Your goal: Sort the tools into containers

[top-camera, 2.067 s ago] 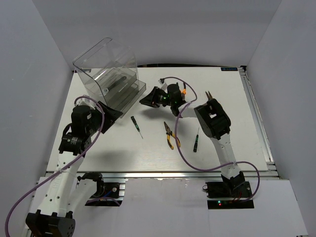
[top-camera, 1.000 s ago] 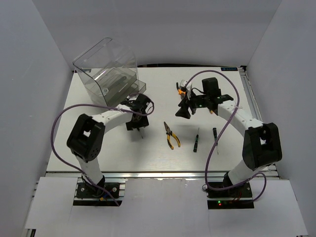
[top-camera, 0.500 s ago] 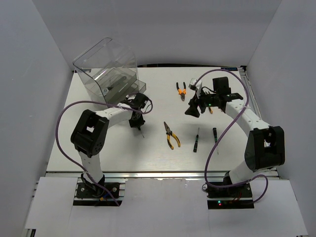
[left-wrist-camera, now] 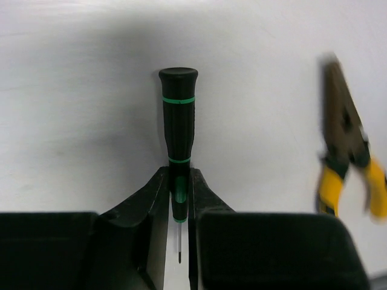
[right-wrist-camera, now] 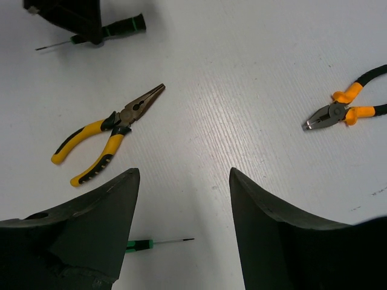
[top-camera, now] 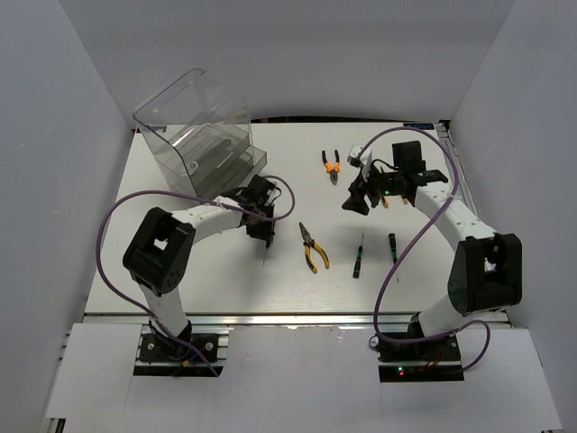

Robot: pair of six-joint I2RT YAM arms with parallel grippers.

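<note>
Left wrist view: screwdriver pinched, cabinet out of sight.
Left gripper [left-wrist-camera: 178,181] has its jaws clamped on the screwdriver [left-wrist-camera: 178,121] at its narrow neck, probably so the slim tool sits centred for carrying. Its long axis runs straight away from that camera at mid-bench [left-wrist-camera: 72,90], shaft tip nearest and capped handle farthest. Farther off, the right gripper [right-wrist-camera: 181,175] hangs with jaws spread and holds nothing, above the yellow pliers [right-wrist-camera: 103,142]. Outside the left wrist view stands the cabinet [top-camera: 194,135].
</note>
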